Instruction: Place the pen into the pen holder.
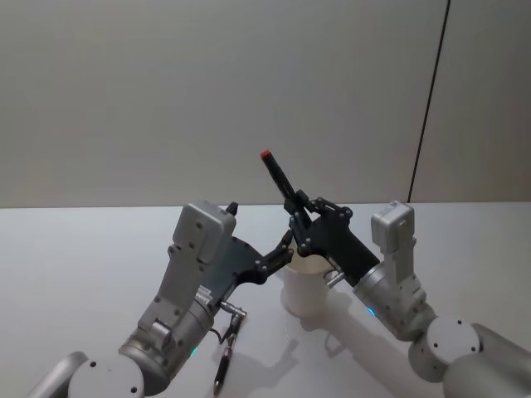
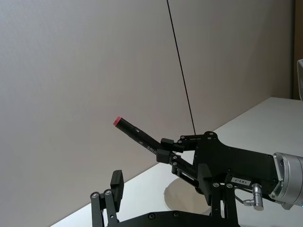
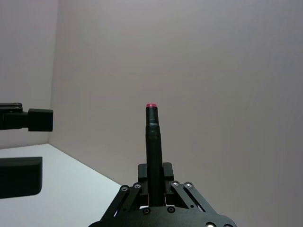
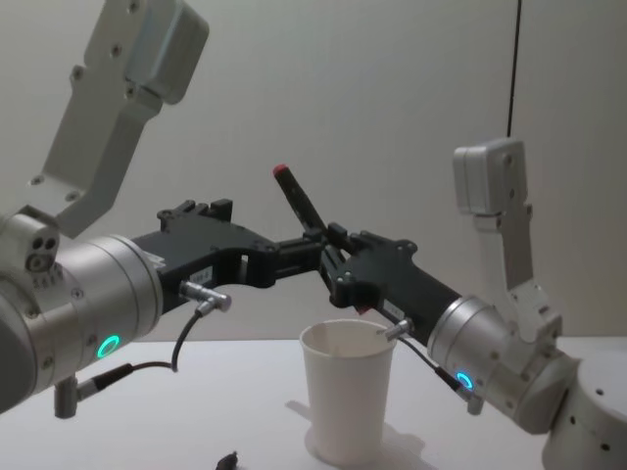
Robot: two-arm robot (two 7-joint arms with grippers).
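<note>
Tilt is the main worry: the right gripper (image 1: pixel 296 211) is clamped on the pen (image 1: pixel 278 178), red end up and leaning toward the robot's left, just above the white cup (image 1: pixel 303 292), which stands about midway between the table's (image 1: pixel 83 249) far and near edges. Released at that slant, the pen's lower end, peeking out below the gripper, could catch the rim and tip out, or topple the light cup. The left gripper (image 1: pixel 280 249), fingers spread and empty, hangs just beside the rim — a bump from either arm would likely shove the cup.
</note>
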